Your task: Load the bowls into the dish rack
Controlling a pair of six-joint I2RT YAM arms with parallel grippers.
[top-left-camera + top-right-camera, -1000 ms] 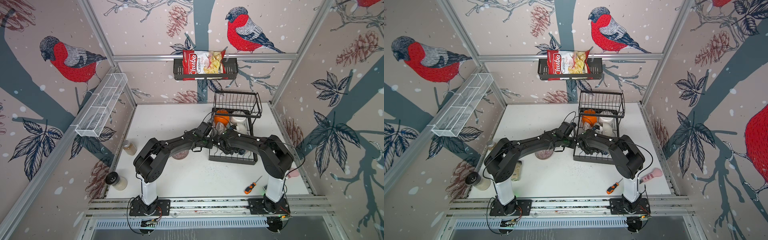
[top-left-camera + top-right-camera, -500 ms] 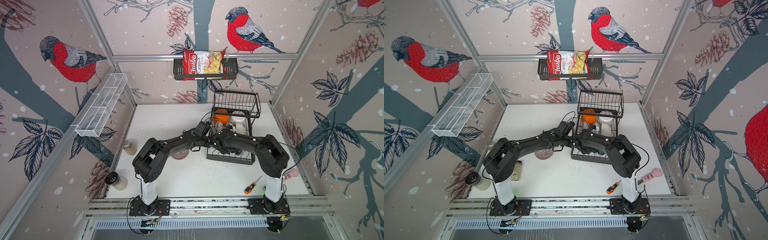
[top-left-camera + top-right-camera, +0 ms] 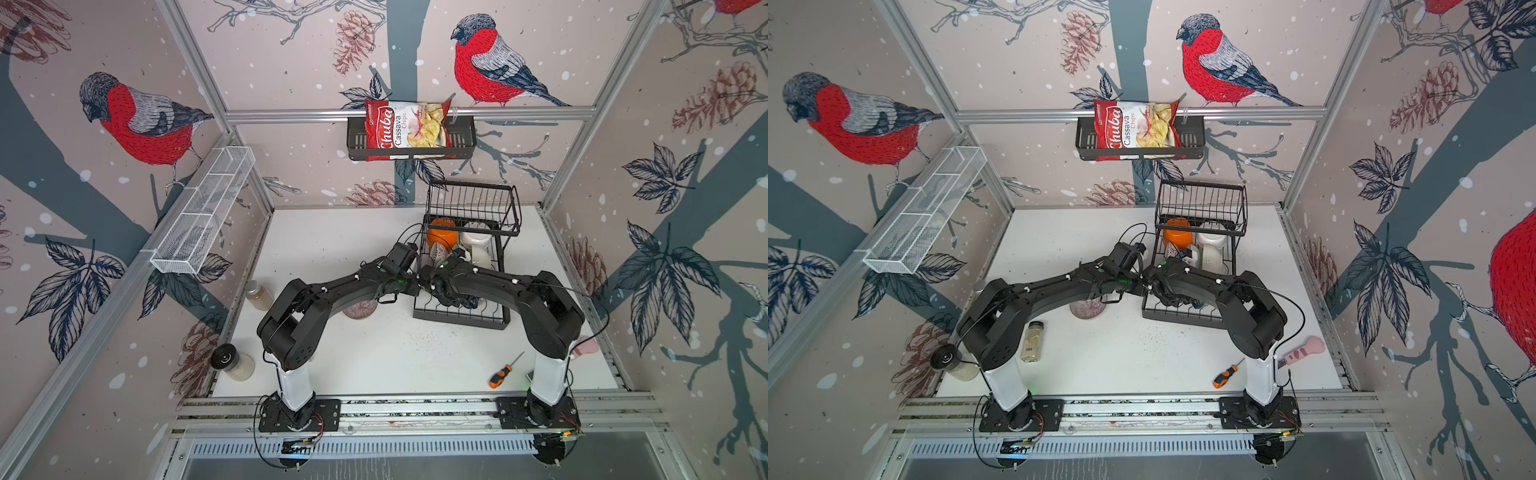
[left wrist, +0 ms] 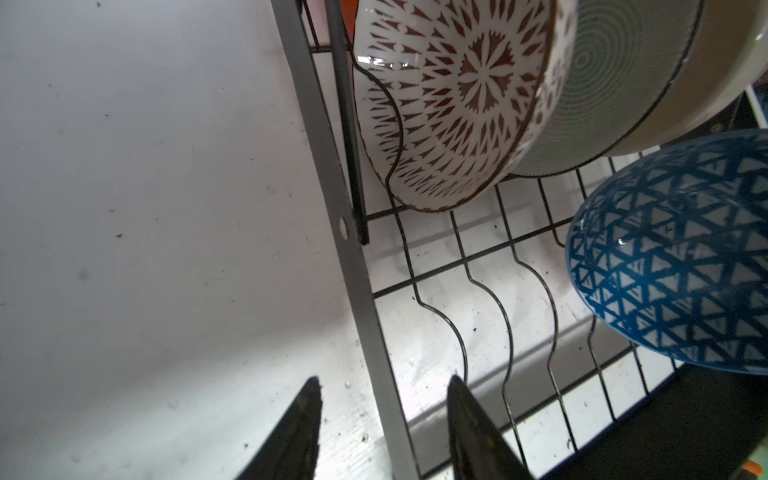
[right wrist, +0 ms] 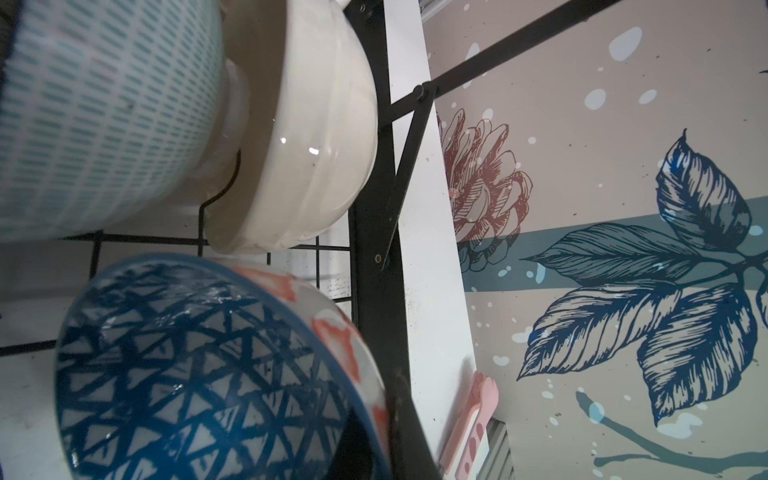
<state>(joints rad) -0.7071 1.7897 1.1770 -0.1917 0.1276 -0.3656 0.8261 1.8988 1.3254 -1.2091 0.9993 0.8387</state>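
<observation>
Bowls, both top views: an orange bowl [image 3: 442, 237] and white bowls [image 3: 476, 245] stood on edge at the back of the dish rack's [image 3: 461, 321] lower tier, under its raised basket. One reddish patterned bowl [image 3: 360, 309] sat on the white table [image 3: 374, 365] just left of the rack, partly under the left arm. Both arms reached to the rack's front left. The left gripper [image 3: 417, 286] was at the rack's left edge and the right gripper [image 3: 453, 297] was inside the lower tier. Jaw state could not be read from up here.

Left wrist view: the left gripper's fingers [image 4: 299, 428] were spread and pinched nothing. The rack's grey side rail ran through the gap between them, with no contact seen. A brown-and-white patterned bowl [image 4: 457, 104] stood on edge in the wavy divider wires, and a pale green ringed bowl [image 4: 615, 83] sat close behind it. A blue triangle-patterned bowl [image 4: 673, 257] hung tilted above the rack floor.

Right wrist view: the right gripper's fingers were hard to make out. Its jaws were pressed together, apparently on the rim of the blue triangle-patterned bowl, which filled the near corner. That bowl showed blue lattice inside and orange-red blotches outside. Beyond it, a blue-dashed bowl [image 5: 95, 116] and a cream bowl [image 5: 316, 137] stood on edge beside the rack's black post. A pink paw-shaped item [image 5: 473, 424] lay on the table past the rack.
</observation>
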